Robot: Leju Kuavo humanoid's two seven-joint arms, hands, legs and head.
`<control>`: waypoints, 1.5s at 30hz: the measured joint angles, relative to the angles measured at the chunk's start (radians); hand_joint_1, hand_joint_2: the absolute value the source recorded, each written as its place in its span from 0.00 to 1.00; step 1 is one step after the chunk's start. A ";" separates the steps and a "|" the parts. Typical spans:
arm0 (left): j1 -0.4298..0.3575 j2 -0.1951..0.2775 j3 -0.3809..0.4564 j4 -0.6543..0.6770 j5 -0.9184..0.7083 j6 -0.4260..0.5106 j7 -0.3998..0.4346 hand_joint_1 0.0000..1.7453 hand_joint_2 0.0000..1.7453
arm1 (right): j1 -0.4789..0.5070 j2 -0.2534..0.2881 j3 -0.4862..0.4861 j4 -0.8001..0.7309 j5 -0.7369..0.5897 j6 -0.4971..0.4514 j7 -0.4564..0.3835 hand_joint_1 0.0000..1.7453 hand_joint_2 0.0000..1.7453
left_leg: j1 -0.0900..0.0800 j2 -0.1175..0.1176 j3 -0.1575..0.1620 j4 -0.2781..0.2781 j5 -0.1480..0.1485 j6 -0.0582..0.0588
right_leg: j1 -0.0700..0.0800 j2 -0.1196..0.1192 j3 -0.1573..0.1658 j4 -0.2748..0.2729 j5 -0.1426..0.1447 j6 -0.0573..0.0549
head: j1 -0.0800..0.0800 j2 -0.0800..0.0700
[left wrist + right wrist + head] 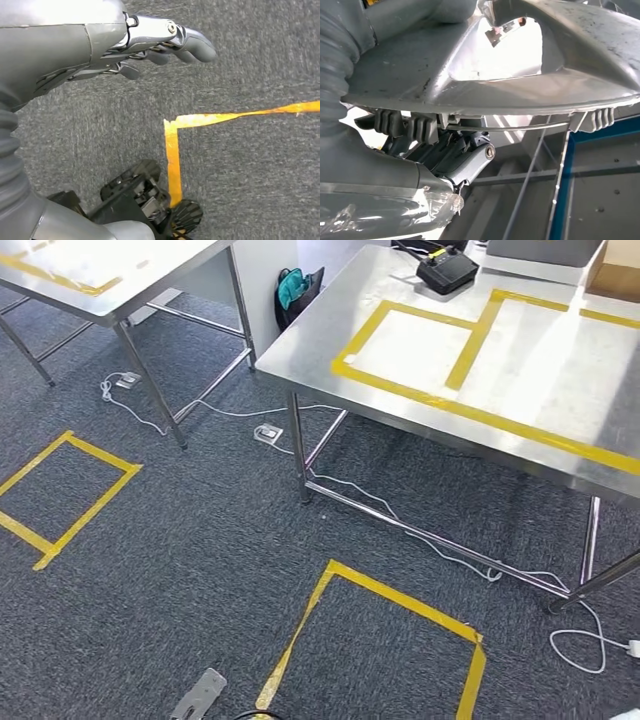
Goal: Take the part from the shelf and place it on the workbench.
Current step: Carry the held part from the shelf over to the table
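Carpet under left robot hand (166,47); right grips part (531,75).

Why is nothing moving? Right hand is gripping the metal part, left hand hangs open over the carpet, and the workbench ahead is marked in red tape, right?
One thing is off: the tape on the workbench is yellow, not red, as the head view shows. The rest holds: the right hand grips the metal part, and the left hand hangs open over the carpet.
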 joint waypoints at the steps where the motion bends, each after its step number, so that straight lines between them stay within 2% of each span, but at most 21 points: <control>1: -0.001 0.000 0.000 0.000 0.000 0.000 0.000 0.00 1.00 | 0.000 0.000 0.000 0.000 0.000 0.000 0.000 0.97 1.00 | 0.002 -0.010 -0.023 0.045 -0.021 -0.005 | -0.002 0.004 0.005 -0.002 -0.003 -0.006 | -0.003 0.000; 4: 0.004 0.000 0.001 0.000 0.000 0.000 0.000 0.00 1.00 | -0.001 0.000 0.001 0.000 -0.002 0.000 -0.003 0.97 1.00 | 0.006 -0.029 -0.150 0.248 -0.085 -0.012 | -0.003 0.020 0.014 -0.002 -0.015 -0.016 | -0.006 0.000; 6: 0.007 0.000 0.001 0.000 0.000 0.000 0.000 0.00 1.00 | 0.000 0.000 0.001 0.000 -0.004 0.000 -0.004 0.97 1.00 | 0.007 -0.031 -0.188 0.271 -0.049 -0.010 | -0.003 0.033 0.027 -0.002 -0.025 -0.014 | -0.006 0.000; 8: 0.008 0.001 0.001 0.000 0.000 0.000 0.000 0.00 1.00 | 0.000 0.000 0.001 0.000 -0.006 0.000 -0.005 0.97 1.00 | 0.008 -0.035 -0.157 0.160 0.047 -0.004 | -0.004 0.045 0.042 -0.003 -0.038 -0.008 | -0.007 0.000; 10: 0.006 0.002 0.001 0.000 0.000 0.000 0.000 0.00 1.00 | 0.000 0.000 0.001 0.000 -0.006 0.000 -0.006 0.97 1.00 | 0.007 -0.042 -0.113 0.045 0.096 0.002 | -0.002 0.055 0.052 -0.003 -0.052 0.002 | -0.007 0.000; 15: 0.003 0.002 0.002 -0.001 0.000 0.000 -0.001 0.00 1.00 | 0.002 0.000 0.003 0.000 -0.011 0.000 -0.008 0.97 1.00 | 0.010 -0.043 -0.081 -0.007 0.079 0.024 | 0.000 0.049 0.062 0.011 -0.066 0.034 | -0.005 0.000; 18: 0.004 0.002 0.003 -0.001 0.000 0.000 -0.001 0.00 1.00 | -0.001 0.000 0.006 0.000 -0.013 0.000 -0.009 0.97 1.00 | 0.009 -0.039 -0.061 -0.009 0.065 0.036 | 0.002 0.030 -0.031 0.172 -0.134 0.040 | 0.004 0.000; 20: 0.005 0.002 0.004 -0.001 0.000 0.000 -0.001 0.00 1.00 | 0.000 0.000 0.007 0.000 -0.014 0.000 -0.010 0.97 1.00 | 0.007 -0.034 -0.047 -0.009 0.052 0.038 | 0.002 0.028 -0.099 0.264 -0.148 0.041 | 0.004 0.000; 22: 0.006 0.002 0.004 -0.001 0.000 0.000 -0.001 0.00 1.00 | 0.001 0.000 0.008 0.000 -0.014 0.001 -0.010 0.97 1.00 | 0.007 -0.031 -0.023 -0.009 0.035 0.038 | 0.003 0.025 -0.102 0.220 -0.087 0.037 | 0.005 0.000; 24: 0.006 0.002 0.004 -0.001 0.000 0.000 -0.001 0.00 1.00 | 0.000 0.000 0.008 0.000 -0.016 0.001 -0.010 0.97 1.00 | 0.006 -0.025 0.003 -0.009 0.016 0.033 | 0.007 0.001 -0.065 0.099 -0.006 0.032 | 0.006 0.000; 26: 0.006 0.002 0.005 -0.001 0.000 0.000 0.000 0.00 1.00 | -0.002 0.000 0.008 0.000 -0.017 0.001 -0.010 0.97 1.00 | 0.002 -0.015 0.013 -0.010 0.002 0.023 | 0.016 -0.022 -0.044 0.031 0.018 0.019 | 0.006 0.000; 27: 0.006 0.002 0.005 -0.001 0.000 0.000 0.000 0.00 1.00 | -0.002 0.000 0.009 0.000 -0.017 0.001 -0.010 0.97 1.00 | 0.000 -0.010 0.015 -0.010 0.000 0.017 | 0.019 -0.024 -0.044 0.026 0.013 0.011 | 0.005 0.000; 29: 0.005 0.002 0.006 -0.001 -0.001 0.000 0.000 0.00 1.00 | 0.001 0.000 0.009 -0.002 -0.016 0.000 -0.009 0.97 1.00 | -0.002 -0.004 0.014 -0.002 0.001 0.008 | 0.016 -0.006 -0.039 0.018 0.016 -0.003 | 0.004 0.000; 31: 0.003 0.002 0.006 -0.001 -0.001 0.000 0.000 0.00 1.00 | 0.000 0.000 0.008 -0.002 -0.016 0.000 -0.008 0.97 1.00 | 0.000 -0.016 -0.019 0.062 -0.003 -0.002 | 0.009 0.009 -0.028 0.012 0.012 -0.012 | 0.002 0.000; 35: 0.005 0.002 0.006 -0.001 -0.002 0.000 0.000 0.00 1.00 | -0.002 0.000 0.008 -0.003 -0.016 0.000 -0.009 0.97 1.00 | 0.007 -0.031 -0.169 0.273 -0.089 -0.019 | 0.003 0.041 -0.007 0.008 -0.006 -0.024 | -0.001 0.000; 36: 0.005 0.002 0.007 -0.001 -0.002 0.000 0.000 0.00 1.00 | -0.002 0.000 0.008 -0.003 -0.016 0.000 -0.010 0.97 1.00 | 0.008 -0.031 -0.187 0.278 -0.083 -0.019 | 0.003 0.050 0.000 0.008 -0.012 -0.023 | -0.001 0.000; 37: 0.005 0.002 0.007 -0.001 -0.002 0.000 -0.001 0.00 1.00 | -0.001 0.000 0.008 -0.003 -0.016 0.000 -0.010 0.97 1.00 | 0.009 -0.033 -0.188 0.250 -0.052 -0.018 | 0.003 0.059 0.009 0.008 -0.017 -0.022 | -0.001 0.000; 39: 0.006 0.003 0.007 -0.001 -0.002 0.000 -0.001 0.00 1.00 | -0.002 0.000 0.008 -0.003 -0.017 0.000 -0.010 0.97 1.00 | 0.008 -0.051 -0.155 0.128 0.050 -0.009 | 0.002 0.076 0.024 0.007 -0.029 -0.017 | -0.001 0.000; 40: 0.005 0.003 0.008 -0.001 -0.002 0.000 -0.001 0.00 1.00 | -0.002 0.000 0.008 -0.003 -0.017 0.000 -0.010 0.97 1.00 | 0.008 -0.064 -0.137 0.069 0.073 -0.003 | 0.002 0.084 0.029 0.007 -0.035 -0.013 | -0.001 0.000; 42: 0.005 0.004 0.008 -0.001 -0.002 0.000 -0.001 0.00 1.00 | -0.002 0.000 0.008 -0.003 -0.017 0.000 -0.011 0.97 1.00 | 0.007 -0.082 -0.119 0.008 0.080 0.007 | 0.001 0.098 0.031 0.007 -0.040 0.000 | -0.002 0.000; 45: 0.006 0.002 0.009 -0.001 -0.002 0.000 -0.001 0.00 1.00 | 0.001 0.000 0.008 -0.003 -0.018 0.000 -0.012 0.97 1.00 | 0.010 -0.071 -0.096 -0.009 0.084 0.022 | 0.003 0.092 0.039 0.015 -0.046 0.019 | -0.001 0.000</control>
